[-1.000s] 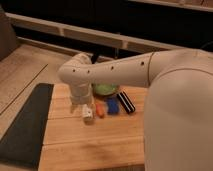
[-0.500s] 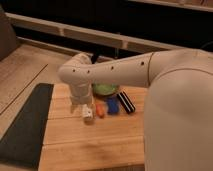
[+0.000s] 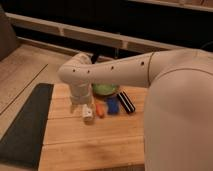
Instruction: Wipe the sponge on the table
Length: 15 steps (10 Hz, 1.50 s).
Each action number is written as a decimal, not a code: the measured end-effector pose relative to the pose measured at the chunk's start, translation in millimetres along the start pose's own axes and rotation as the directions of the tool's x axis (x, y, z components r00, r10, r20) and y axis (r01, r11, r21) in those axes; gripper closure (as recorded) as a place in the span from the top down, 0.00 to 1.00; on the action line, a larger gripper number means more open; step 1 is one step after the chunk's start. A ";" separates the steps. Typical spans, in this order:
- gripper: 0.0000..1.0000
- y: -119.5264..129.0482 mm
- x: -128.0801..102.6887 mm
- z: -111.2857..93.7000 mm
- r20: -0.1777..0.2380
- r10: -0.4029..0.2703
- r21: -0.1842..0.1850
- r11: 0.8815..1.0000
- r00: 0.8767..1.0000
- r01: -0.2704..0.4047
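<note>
One gripper (image 3: 87,113) | well above table (image 3: 75,145) | not touching it

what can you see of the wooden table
The table is a light wooden top of wide bamboo-like planks with visible seams, flat. A dark grey mat runs along its left side. A green bowl, an orange item, a blue item and a black item rest near its far edge. The hand is well above the surface, left of them.
</note>
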 end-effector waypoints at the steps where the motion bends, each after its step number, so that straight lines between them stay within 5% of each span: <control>1: 0.65 0.0 0.0 0.0 0.000 0.000 0.000 1.000 1.000 0.000; 5: 0.65 -2.3 -5.0 -2.3 0.022 -0.006 0.006 1.000 1.000 0.006; 7: 0.65 -12.2 -31.8 -13.9 0.125 -0.055 0.013 0.998 0.991 0.054; 9: 0.65 -30.3 -75.1 -46.1 0.302 -0.141 0.005 0.989 0.943 0.146; 11: 0.65 -44.1 -97.6 -68.0 0.399 -0.187 0.014 0.980 0.898 0.198; 13: 0.65 -42.6 -97.3 -67.4 0.398 -0.194 0.018 0.979 0.896 0.204; 14: 0.65 -44.6 -94.9 -61.0 0.382 -0.197 0.025 0.979 0.903 0.203; 15: 0.65 -62.8 -91.9 -41.5 0.333 -0.198 0.057 0.980 0.922 0.190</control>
